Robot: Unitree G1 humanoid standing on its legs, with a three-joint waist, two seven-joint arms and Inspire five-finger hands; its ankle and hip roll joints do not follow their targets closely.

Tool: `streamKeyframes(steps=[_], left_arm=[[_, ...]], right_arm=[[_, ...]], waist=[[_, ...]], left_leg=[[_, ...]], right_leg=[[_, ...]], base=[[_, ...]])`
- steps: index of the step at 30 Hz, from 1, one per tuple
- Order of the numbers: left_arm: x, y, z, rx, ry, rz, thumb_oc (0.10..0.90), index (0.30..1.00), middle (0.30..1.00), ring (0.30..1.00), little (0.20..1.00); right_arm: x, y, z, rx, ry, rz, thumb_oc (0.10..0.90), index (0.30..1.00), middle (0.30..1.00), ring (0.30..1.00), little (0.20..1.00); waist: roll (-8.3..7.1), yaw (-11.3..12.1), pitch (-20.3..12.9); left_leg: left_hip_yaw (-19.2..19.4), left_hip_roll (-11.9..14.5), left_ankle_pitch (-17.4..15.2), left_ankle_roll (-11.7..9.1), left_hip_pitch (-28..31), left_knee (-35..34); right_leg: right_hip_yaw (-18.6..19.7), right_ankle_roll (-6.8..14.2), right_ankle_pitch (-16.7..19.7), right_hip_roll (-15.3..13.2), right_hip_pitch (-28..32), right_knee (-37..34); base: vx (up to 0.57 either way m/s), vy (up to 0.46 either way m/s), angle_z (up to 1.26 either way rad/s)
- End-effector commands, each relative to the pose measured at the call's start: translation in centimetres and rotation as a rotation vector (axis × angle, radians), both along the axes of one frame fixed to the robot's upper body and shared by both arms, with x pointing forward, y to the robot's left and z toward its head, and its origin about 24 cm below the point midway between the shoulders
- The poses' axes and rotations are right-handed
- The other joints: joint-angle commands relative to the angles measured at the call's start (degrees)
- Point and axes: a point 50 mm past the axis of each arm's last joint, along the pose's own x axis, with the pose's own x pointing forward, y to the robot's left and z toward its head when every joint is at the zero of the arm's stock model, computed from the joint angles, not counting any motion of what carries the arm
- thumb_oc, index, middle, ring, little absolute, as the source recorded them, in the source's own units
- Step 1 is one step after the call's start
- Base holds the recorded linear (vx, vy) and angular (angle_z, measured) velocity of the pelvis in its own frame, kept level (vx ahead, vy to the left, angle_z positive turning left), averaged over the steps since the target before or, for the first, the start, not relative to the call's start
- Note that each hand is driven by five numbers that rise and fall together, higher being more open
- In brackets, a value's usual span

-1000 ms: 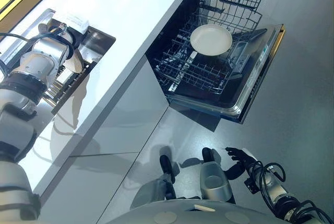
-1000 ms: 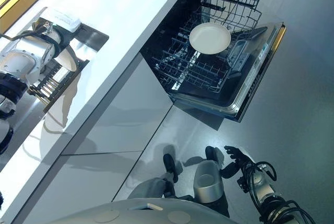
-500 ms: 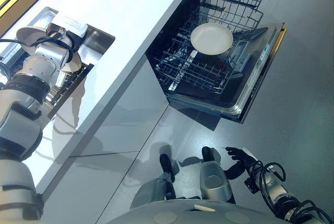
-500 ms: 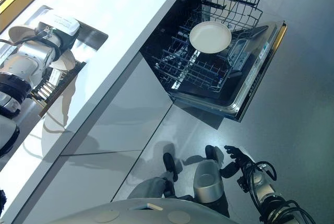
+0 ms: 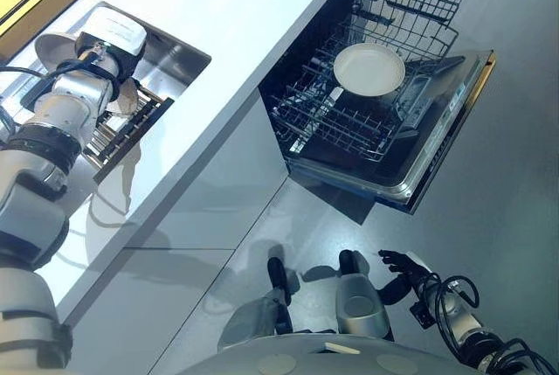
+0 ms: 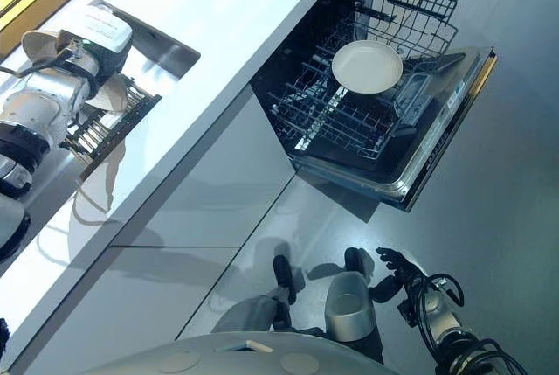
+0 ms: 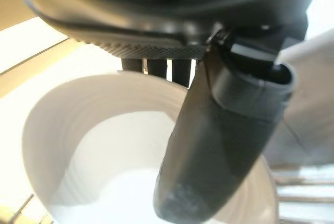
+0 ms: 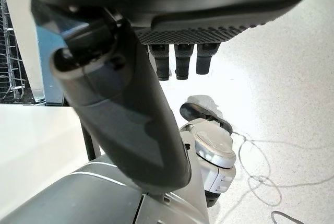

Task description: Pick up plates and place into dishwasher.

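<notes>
Left hand (image 7: 219, 130) over sink (image 5: 179, 60), pinching white plate (image 7: 94, 145): thumb lies across plate's inner face, fingers (image 7: 156, 66) behind its far rim. Plate held just above dish rack (image 5: 131, 126) that sits in sink beside hand. Second plate (image 5: 369, 69) lies flat on lower rack (image 5: 336, 121) of open dishwasher (image 5: 437, 156), well apart from left hand, across counter (image 5: 236, 25). Right hand (image 5: 403, 268) hangs low near floor, holding nothing, fingers loosely spread, thumb apart.
</notes>
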Motion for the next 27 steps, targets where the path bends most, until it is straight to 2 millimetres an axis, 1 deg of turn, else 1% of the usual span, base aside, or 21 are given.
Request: streamKeyframes(steps=[1,2,4,5,6,7,8,11,13,14,15,17,18,20,22,23,24,26,27], left_arm=[[-3.3,4.7,9.4,-0.114,-0.435,0.135,0.100,0.300,0.300,0.300,0.200],[-3.6,4.8,9.6,-0.149,-0.464,0.112,0.100,0.300,0.300,0.300,0.200],[-4.0,4.2,10.5,-0.265,-0.532,0.035,0.100,0.300,0.300,0.300,0.200],[-4.1,4.2,10.5,-0.303,-0.545,0.013,0.100,0.300,0.300,0.300,0.200],[-4.2,3.8,10.6,-0.396,-0.568,-0.040,0.100,0.300,0.300,0.300,0.200],[-4.2,3.2,10.5,-0.567,-0.581,-0.108,0.100,0.300,0.300,0.300,0.200],[-4.2,2.9,10.4,-0.622,-0.574,-0.131,0.100,0.300,0.300,0.300,0.200],[-4.3,1.7,9.8,-0.795,-0.576,-0.245,0.100,0.300,0.300,0.300,0.200],[-4.6,0.1,10.1,-0.912,-0.579,-0.356,0.100,0.300,0.300,0.300,0.200],[-4.9,-0.2,10.0,-0.954,-0.583,-0.396,0.100,0.300,0.300,0.300,0.200],[-5.4,-1.1,10.3,-1.003,-0.590,-0.465,0.100,0.300,0.300,0.300,0.200],[-6.2,-1.6,10.2,-1.087,-0.596,-0.561,0.100,0.300,0.300,0.300,0.200],[-6.7,-2.1,10.3,-1.125,-0.596,-0.610,0.100,0.300,0.300,0.300,0.200],[-7.5,-2.5,10.1,-1.186,-0.593,-0.688,0.100,0.300,0.300,0.300,0.200],[-8.3,-3.5,9.7,-1.243,-0.555,-0.781,0.100,0.300,0.300,0.300,0.200],[-8.5,-3.7,9.6,-1.258,-0.548,-0.802,0.100,0.300,0.300,0.300,0.200],[-8.7,-4.1,9.4,-1.290,-0.521,-0.843,0.100,0.300,0.300,0.300,0.200],[-8.9,-5.0,8.9,-1.342,-0.474,-0.900,0.100,0.300,0.300,0.300,0.200],[-9.1,-5.8,8.4,-1.379,-0.432,-0.940,0.100,0.300,0.300,0.300,0.200]], right_arm=[[-0.6,0.8,0.2,0.041,-0.067,-0.015,0.800,0.900,0.900,0.900,0.900],[-0.8,0.8,0.1,0.039,-0.066,-0.024,0.800,0.900,0.900,0.900,0.900],[-1.3,0.6,-0.2,0.041,-0.060,-0.078,0.800,0.900,0.900,0.900,0.900],[-1.5,0.4,-0.3,0.040,-0.056,-0.094,0.800,0.900,0.900,0.900,0.900],[-2.0,0.1,-0.6,0.044,-0.052,-0.153,0.800,0.900,0.900,0.900,0.900],[-2.5,-0.4,-0.8,0.043,-0.050,-0.237,0.800,0.900,0.900,0.900,0.900],[-2.7,-0.6,-1.0,0.046,-0.051,-0.278,0.800,0.900,0.900,0.900,0.900],[-3.3,-2.4,-0.8,0.028,-0.088,-0.481,0.800,0.900,0.900,0.900,0.900],[-3.2,-4.4,0.0,-0.004,-0.164,-0.661,0.800,0.900,0.900,0.900,0.900],[-3.1,-5.2,0.5,-0.021,-0.198,-0.726,0.800,0.900,0.900,0.900,0.900],[-2.9,-6.6,1.3,-0.040,-0.255,-0.835,0.800,0.900,0.900,0.900,0.900],[-3.1,-8.4,2.4,-0.088,-0.327,-0.962,0.800,0.900,0.900,0.900,0.900],[-3.3,-9.6,3.2,-0.124,-0.359,-1.018,0.800,0.900,0.900,0.900,0.900],[-3.6,-11.3,4.5,-0.221,-0.427,-1.096,0.800,0.900,0.900,0.900,0.900],[-3.5,-13.6,6.9,-0.319,-0.540,-1.222,0.800,0.900,0.900,0.900,0.900],[-3.3,-14.1,7.5,-0.337,-0.576,-1.247,0.800,0.900,0.900,0.900,0.900],[-2.7,-15.1,9.2,-0.372,-0.663,-1.290,0.800,0.900,0.900,0.900,0.900],[-1.3,-15.8,12.0,-0.416,-0.845,-1.306,0.800,0.900,0.900,0.900,0.900],[0.6,-15.7,14.8,-0.434,-1.023,-1.272,0.800,0.900,0.900,0.900,0.900]], waist=[[-1.83,1.5,-8.2],[-1.91,1.8,-8.5],[-2.33,2.8,-9.5],[-2.38,2.9,-9.8],[-2.63,3.4,-10.2],[-3.01,4.0,-10.7],[-3.20,4.3,-10.9],[-3.75,5.2,-11.9],[-4.31,5.9,-12.6],[-4.36,6.1,-12.8],[-4.67,6.4,-13.1],[-4.71,6.7,-13.4],[-4.93,6.8,-13.7],[-4.88,7.0,-13.9],[-5.09,7.4,-14.2],[-5.14,7.5,-14.2],[-5.18,7.7,-14.2],[-5.33,8.1,-14.2],[-5.50,8.4,-14.2]], left_leg=[[2.6,-5.3,-13.0,2.9,2.9,5.3],[2.6,-5.2,-13.0,2.8,3.1,5.2],[2.3,-4.9,-12.9,2.5,3.3,5.0],[2.3,-4.8,-12.9,2.5,3.5,4.9],[2.2,-4.7,-12.9,2.3,3.7,4.7],[2.0,-4.5,-12.9,2.2,4.2,4.3],[1.9,-4.4,-12.9,2.1,4.3,4.1],[1.5,-3.9,-12.7,1.7,5.2,3.2],[1.1,-3.4,-12.6,1.6,5.7,2.7],[1.0,-3.3,-12.5,1.5,6.0,2.5],[0.7,-3.0,-12.5,1.4,6.2,2.2],[0.5,-2.7,-12.4,1.4,6.6,1.8],[0.3,-2.6,-12.4,1.3,6.8,1.6],[0.2,-2.5,-12.3,1.3,7.2,1.3],[-0.3,-2.4,-12.2,1.3,7.6,1.0],[-0.4,-2.4,-12.2,1.2,7.7,0.9],[-0.5,-2.3,-12.1,1.2,7.9,0.8],[-1.0,-2.3,-12.0,1.2,8.0,0.7],[-1.3,-2.3,-11.8,1.2,8.1,0.6]], right_leg=[[1.0,2.4,2.6,3.1,-4.3,-0.4],[1.0,2.3,2.5,3.2,-3.7,-0.8],[0.8,1.9,2.1,3.5,-2.2,-1.7],[0.7,1.8,2.0,3.6,-1.8,-2.0],[0.5,1.7,1.8,3.8,-1.1,-2.5],[0.3,1.4,1.7,4.1,-0.1,-3.3],[0.2,1.2,1.6,4.3,0.2,-3.6],[0.0,0.8,1.2,4.9,1.6,-4.4],[-0.1,0.3,0.5,5.4,2.4,-4.3],[0.0,0.2,0.3,5.5,2.6,-4.2],[0.1,-0.1,-0.2,5.7,2.8,-3.9],[0.2,-0.3,-0.7,5.8,3.1,-3.3],[0.3,-0.5,-1.0,5.9,3.3,-3.2],[0.5,-0.6,-1.3,6.1,3.7,-3.0],[0.8,-0.9,-1.5,6.3,4.4,-3.0],[0.8,-0.9,-1.5,6.3,4.5,-3.1],[0.7,-1.0,-1.5,6.3,4.9,-3.1],[0.5,-1.1,-1.5,6.3,5.3,-3.1],[0.4,-1.1,-1.5,6.3,5.5,-3.0]], base=[[-0.04,-0.082,0.08],[-0.06,-0.083,0.08],[-0.08,-0.082,0.03],[-0.07,-0.067,0.04],[-0.08,-0.074,0.13],[-0.08,-0.074,0.15],[-0.07,-0.075,0.20],[-0.05,-0.067,0.18],[-0.05,-0.063,0.13],[-0.05,-0.043,0.09],[-0.06,-0.029,0.15],[-0.06,-0.002,0.14],[-0.05,0.019,0.03],[-0.04,0.023,-0.01],[-0.04,0.022,0.00],[-0.03,0.010,0.02],[0.00,0.000,0.00],[0.00,0.000,0.00],[0.00,0.000,0.00]])
